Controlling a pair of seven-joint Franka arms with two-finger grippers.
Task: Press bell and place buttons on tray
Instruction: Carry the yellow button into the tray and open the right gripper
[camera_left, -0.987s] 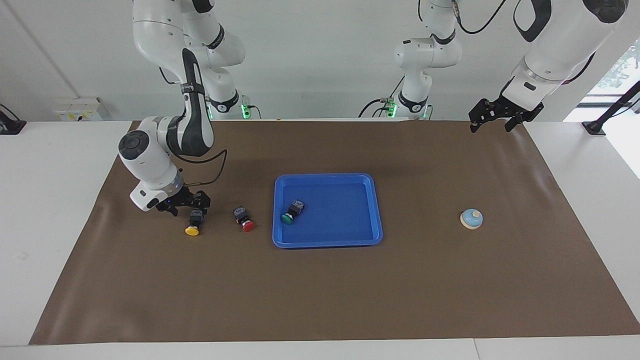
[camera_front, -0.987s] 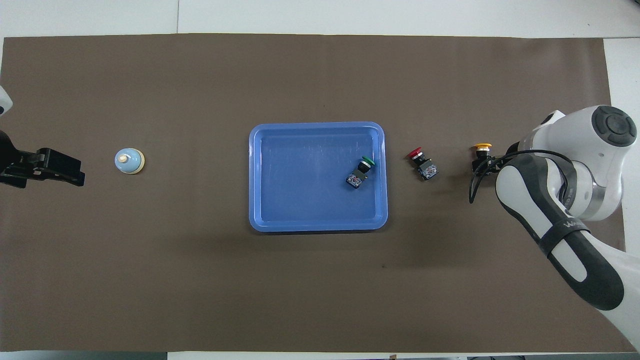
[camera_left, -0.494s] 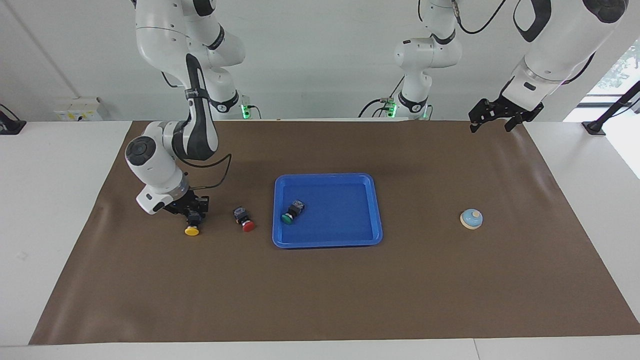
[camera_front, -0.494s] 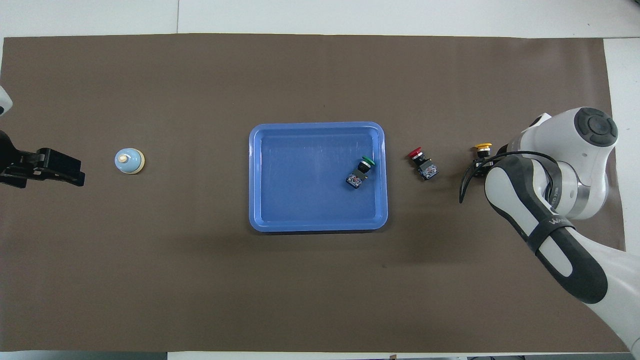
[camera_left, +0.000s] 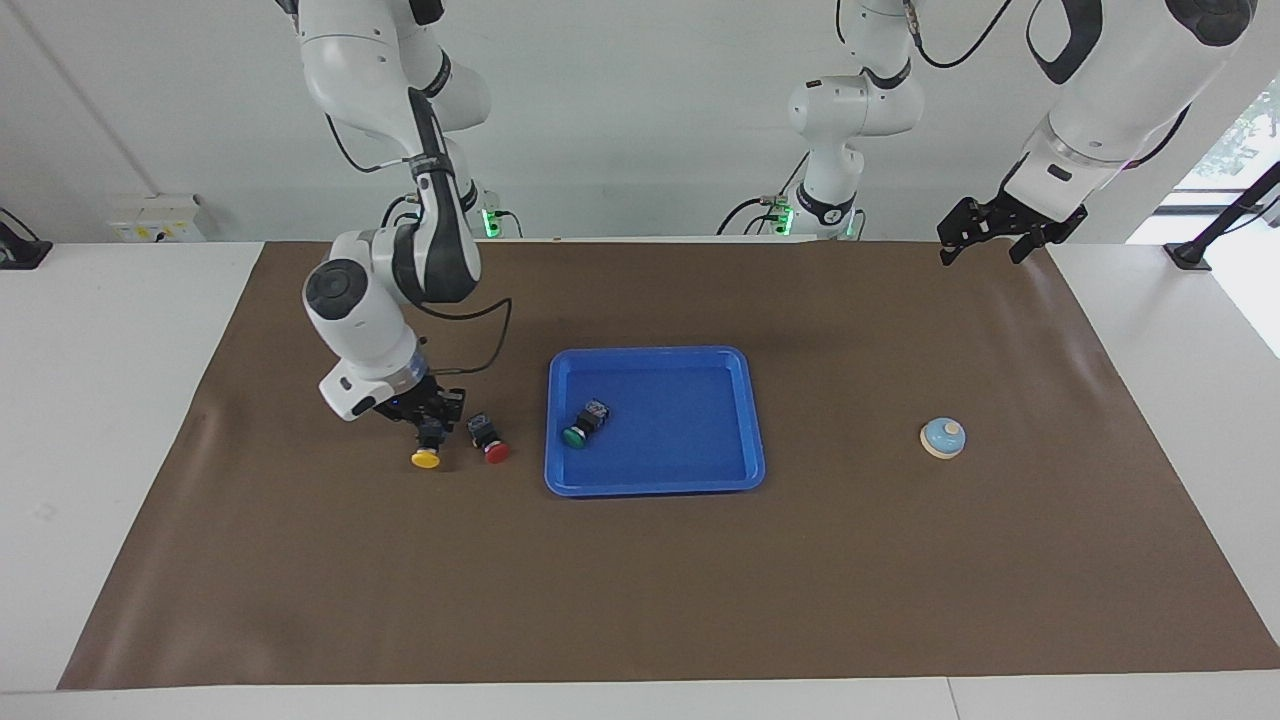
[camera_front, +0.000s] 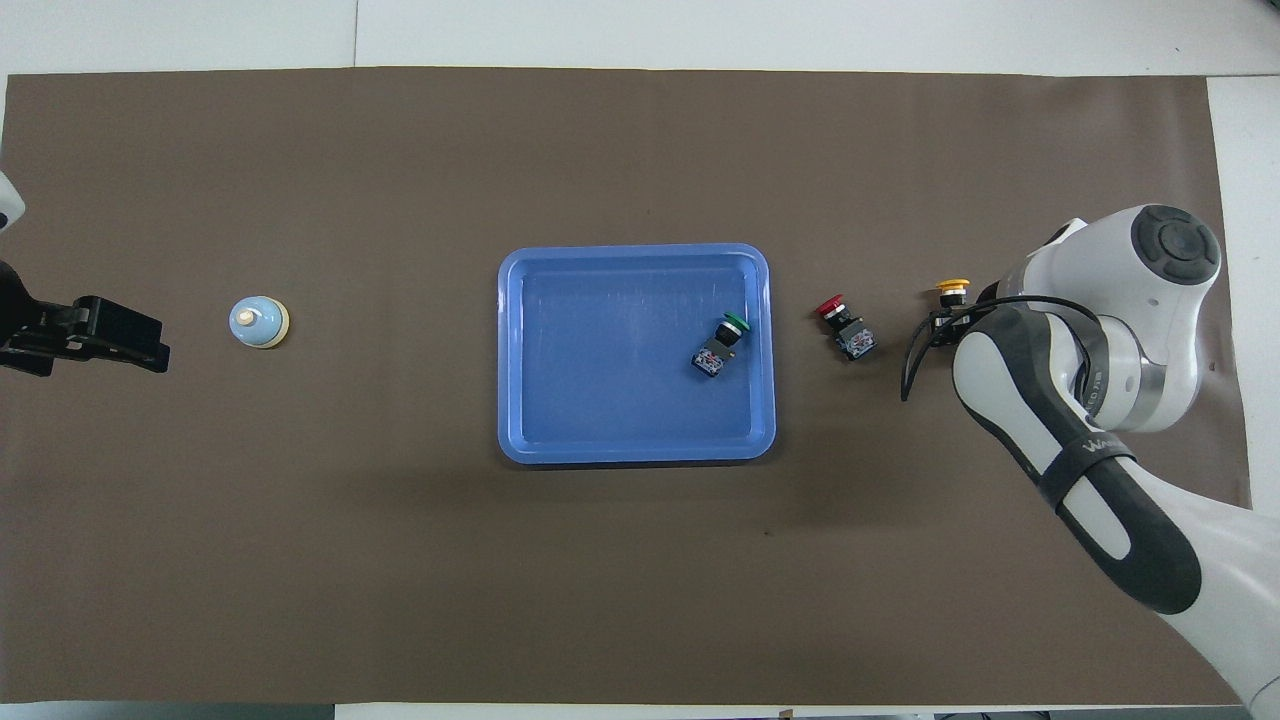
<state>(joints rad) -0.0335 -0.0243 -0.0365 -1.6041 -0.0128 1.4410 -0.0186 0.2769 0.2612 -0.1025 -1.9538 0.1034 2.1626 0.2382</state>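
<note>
Carrying the yellow button (camera_left: 426, 457) clenched in my right gripper (camera_left: 430, 432), I have it lifted over the mat beside the red button (camera_left: 496, 452), heading for the blue tray (camera_left: 655, 487) where the green button (camera_left: 575, 436) already lies. My left gripper (camera_left: 985, 236) waits, fingers spread, above the mat's left side, leaving the bell (camera_left: 943, 438) clear.

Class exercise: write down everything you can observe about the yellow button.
The yellow button has a black boxy body and a round, glossy yellow mushroom cap, plastic by the look of it. The right gripper is shut on the body, with the cap pointing away from the robots. It is carried low over the brown mat beside the red button, outside the blue tray. Whether it clears the mat cannot be told.
</note>
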